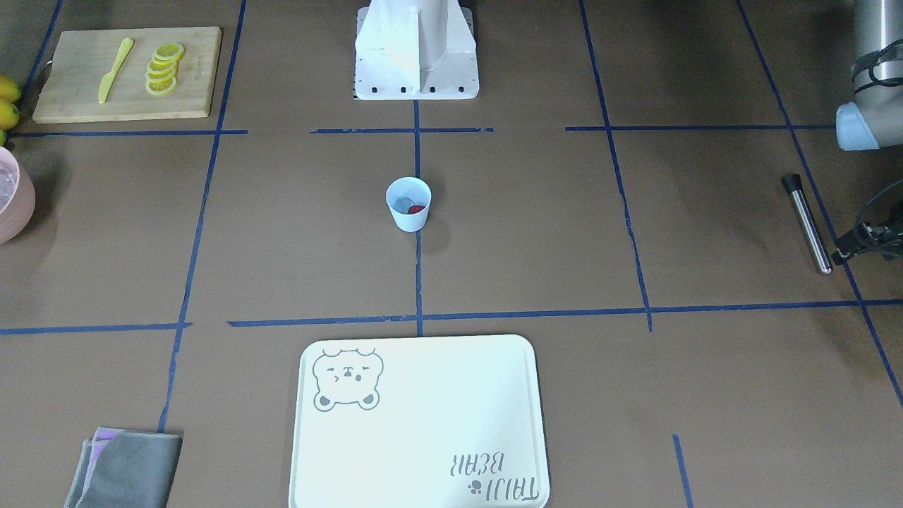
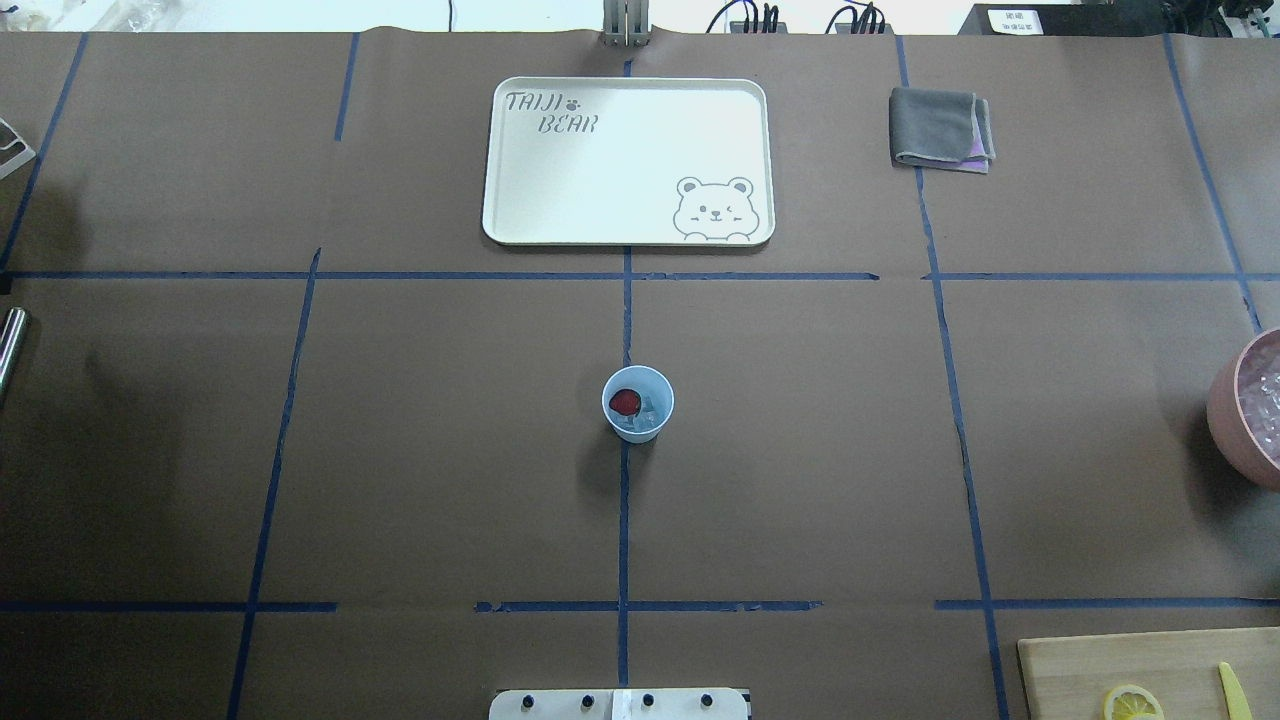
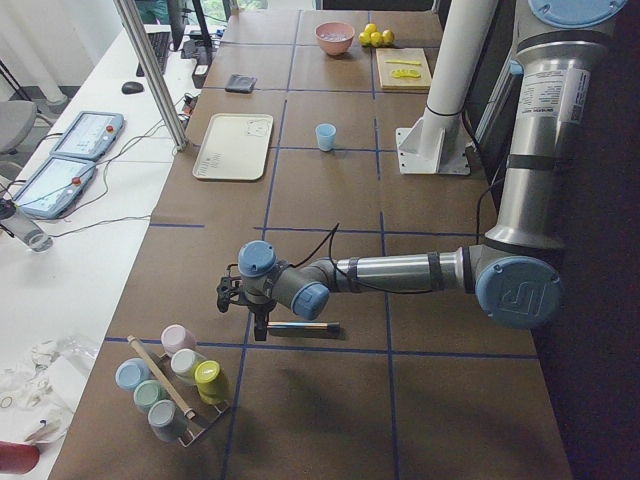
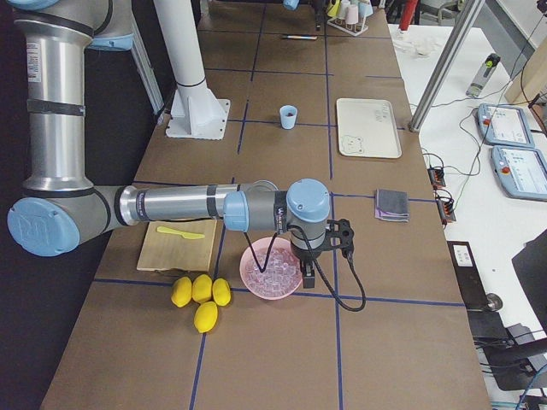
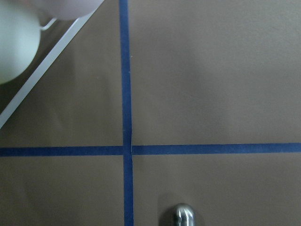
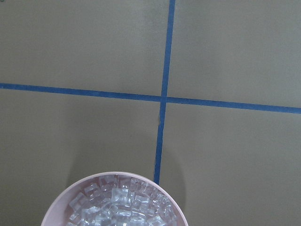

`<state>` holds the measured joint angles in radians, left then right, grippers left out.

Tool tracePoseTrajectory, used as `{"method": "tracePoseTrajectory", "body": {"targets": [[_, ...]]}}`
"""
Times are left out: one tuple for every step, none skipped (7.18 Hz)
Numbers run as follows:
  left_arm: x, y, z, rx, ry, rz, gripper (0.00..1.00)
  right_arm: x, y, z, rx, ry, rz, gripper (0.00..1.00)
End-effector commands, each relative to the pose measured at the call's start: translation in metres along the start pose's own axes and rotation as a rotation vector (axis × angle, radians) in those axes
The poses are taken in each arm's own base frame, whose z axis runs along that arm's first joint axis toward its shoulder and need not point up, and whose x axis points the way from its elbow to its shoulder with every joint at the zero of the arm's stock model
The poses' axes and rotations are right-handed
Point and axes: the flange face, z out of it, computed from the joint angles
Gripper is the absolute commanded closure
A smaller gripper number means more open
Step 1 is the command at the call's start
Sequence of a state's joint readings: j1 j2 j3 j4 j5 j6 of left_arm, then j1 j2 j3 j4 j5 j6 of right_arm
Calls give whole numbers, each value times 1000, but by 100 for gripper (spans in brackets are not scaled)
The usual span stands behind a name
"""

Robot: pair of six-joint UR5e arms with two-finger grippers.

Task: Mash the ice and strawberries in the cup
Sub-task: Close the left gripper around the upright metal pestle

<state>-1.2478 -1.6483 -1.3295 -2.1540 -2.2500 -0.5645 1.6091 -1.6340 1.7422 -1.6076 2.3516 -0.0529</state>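
A small, pale-blue tapered plastic cup (image 2: 636,434) holds one glossy red strawberry (image 2: 625,403) beside glassy ice cubes (image 2: 652,413) (finger state of left gripper (image 3: 258,324) and right gripper (image 4: 306,272): cannot tell).

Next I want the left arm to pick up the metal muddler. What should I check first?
1. The cup stands upright at the table's centre: ok.
2. The strawberry and the ice are in the cup: ok.
3. The muddler lies flat on the table with nothing on it: ok.
4. The left gripper is by the muddler's end: ok. Whether it is open: cannot tell.
5. The right gripper is away from the cup, over the pink bowl: ok.
6. There is only bare table between the muddler and the cup: ok.
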Motion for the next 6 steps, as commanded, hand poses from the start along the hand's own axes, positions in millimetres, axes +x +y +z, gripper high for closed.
{"method": "tracePoseTrajectory", "body": {"targets": [[14, 8, 15, -22, 3, 8, 0, -1, 0, -1, 2, 0, -2, 1], [14, 21, 28, -50, -4, 18, 0, -1, 0, -1, 2, 0, -1, 1], [6, 33, 31, -45, 2, 23, 0, 0, 0, 0, 1, 0, -1, 1], [1, 40, 32, -45, 5, 23, 0, 0, 0, 0, 0, 0, -1, 1], [1, 40, 33, -46, 5, 24, 2, 0, 1, 0, -1, 0, 0, 1], [4, 40, 34, -47, 6, 26, 7, 0, 1, 0, -1, 0, 0, 1]]}}
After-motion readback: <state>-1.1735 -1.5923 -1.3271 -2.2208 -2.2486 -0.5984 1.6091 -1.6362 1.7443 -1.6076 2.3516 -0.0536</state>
